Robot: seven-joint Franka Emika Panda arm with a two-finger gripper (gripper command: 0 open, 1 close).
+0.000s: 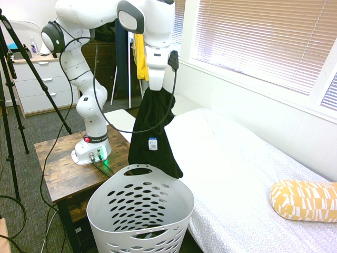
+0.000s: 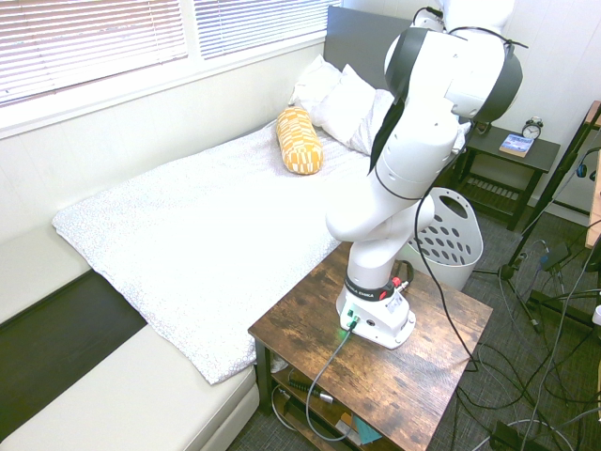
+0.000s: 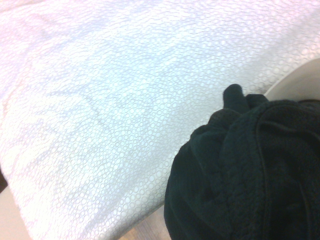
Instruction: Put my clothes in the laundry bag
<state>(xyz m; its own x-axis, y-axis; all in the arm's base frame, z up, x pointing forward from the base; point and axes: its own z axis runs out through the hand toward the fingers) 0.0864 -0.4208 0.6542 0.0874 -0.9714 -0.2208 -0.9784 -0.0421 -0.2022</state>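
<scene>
One black soft fabric garment point(image 1: 152, 132) hangs clenched in the gripper point(image 1: 156, 90), above the far rim of the round white plastic laundry basket point(image 1: 139, 213) with oval holes, beside the white bed point(image 1: 237, 158). Its small white label point(image 1: 152, 143) carries blue print too small to read.

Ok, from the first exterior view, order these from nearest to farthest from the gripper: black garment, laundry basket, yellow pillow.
1. Black garment: hangs from the gripper.
2. Laundry basket: below the garment, beside the bed.
3. Yellow pillow: on the bed, far right.
</scene>
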